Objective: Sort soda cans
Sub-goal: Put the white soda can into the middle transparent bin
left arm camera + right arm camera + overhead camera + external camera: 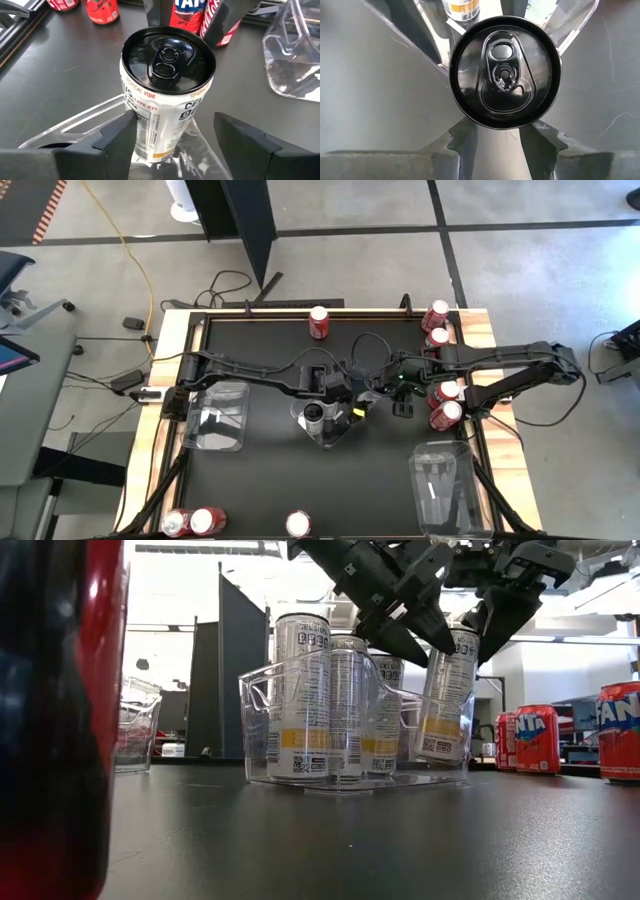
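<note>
Spanning the scene: black tabletop [330, 490], wood-edged, both dark arms reaching to its middle. Standing there: middle clear tray [350, 775], already holding silver-grey cans [302, 695] upright; a second clear tray [216, 417] toward the left side and a third clear tray [445, 490] toward the right front, both seemingly without cans.

Hovering over the middle tray: left gripper [175, 137], fingers spread to either side of a dark-topped silver can [167, 95] and clear of its wall, so apparently just let go of, can tilted at the tray's edge. Beside it: right gripper [495, 137], fingers clamped on the same dark-topped silver can [505, 72], tilted and hanging at the tray's right edge in the low view, not yet set down.

Judged roughly midway: several silver-grey cans gathered, red ones untouched. Left to sort: red cans [442, 402] bunched along the right edge, one red can [319, 322] at the far edge, more red cans [195, 523] at the near left corner and another can [298, 525] at the near edge.

Hard to make out: exact count of cans in the middle tray, hidden under the grippers from above and overlapping from the side. Blocking the low view's left: a blurred red can [60, 710] close to the lens. Cut off: labels on the Fanta cans [530, 738] at the right.
</note>
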Controlling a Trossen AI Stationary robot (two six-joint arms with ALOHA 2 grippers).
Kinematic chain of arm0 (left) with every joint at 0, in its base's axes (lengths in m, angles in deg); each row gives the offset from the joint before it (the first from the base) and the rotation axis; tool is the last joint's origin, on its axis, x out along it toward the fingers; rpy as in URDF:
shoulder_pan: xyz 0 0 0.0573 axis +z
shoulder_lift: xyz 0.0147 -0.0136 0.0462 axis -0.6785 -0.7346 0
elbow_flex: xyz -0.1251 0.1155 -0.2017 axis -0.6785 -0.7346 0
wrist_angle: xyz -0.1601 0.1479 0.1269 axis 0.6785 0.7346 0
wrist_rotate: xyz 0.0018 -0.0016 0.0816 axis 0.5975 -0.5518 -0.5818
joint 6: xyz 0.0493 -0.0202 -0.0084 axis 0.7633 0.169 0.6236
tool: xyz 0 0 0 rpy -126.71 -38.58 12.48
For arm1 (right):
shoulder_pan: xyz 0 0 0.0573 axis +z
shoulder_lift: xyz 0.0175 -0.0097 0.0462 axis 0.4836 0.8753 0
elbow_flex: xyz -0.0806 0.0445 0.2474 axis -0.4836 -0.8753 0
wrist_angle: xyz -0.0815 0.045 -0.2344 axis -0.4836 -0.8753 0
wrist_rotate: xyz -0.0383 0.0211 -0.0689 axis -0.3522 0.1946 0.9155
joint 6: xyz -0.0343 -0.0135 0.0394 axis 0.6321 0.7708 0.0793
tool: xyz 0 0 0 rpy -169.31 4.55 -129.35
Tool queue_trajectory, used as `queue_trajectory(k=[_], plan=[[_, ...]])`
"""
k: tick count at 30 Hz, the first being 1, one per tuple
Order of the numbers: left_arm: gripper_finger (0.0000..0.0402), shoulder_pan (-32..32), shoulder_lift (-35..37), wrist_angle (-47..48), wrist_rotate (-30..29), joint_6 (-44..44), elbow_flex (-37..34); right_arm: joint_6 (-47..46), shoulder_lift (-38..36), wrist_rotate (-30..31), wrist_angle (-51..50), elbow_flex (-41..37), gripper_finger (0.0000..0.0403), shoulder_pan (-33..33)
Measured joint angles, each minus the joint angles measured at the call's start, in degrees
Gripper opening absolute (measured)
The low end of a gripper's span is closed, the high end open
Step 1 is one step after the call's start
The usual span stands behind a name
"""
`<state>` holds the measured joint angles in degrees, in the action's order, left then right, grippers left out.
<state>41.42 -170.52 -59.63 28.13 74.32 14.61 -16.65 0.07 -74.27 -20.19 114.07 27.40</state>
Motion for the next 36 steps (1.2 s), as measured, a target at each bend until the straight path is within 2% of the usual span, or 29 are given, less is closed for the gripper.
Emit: queue_trajectory(k=[10, 36], plan=[[0.0301, 0.0, 2.2, 3.0, 1.7, 0.0, -0.1, 0.0, 0.0, 0.0, 1.1, 0.1, 0.0161, 0.0], [0.0299, 0.0, 3.0, 6.3, 1.7, -0.1, 0.0, -3.1, 0.0, 0.3, 0.9, 0.1, 0.0161, 0.4]])
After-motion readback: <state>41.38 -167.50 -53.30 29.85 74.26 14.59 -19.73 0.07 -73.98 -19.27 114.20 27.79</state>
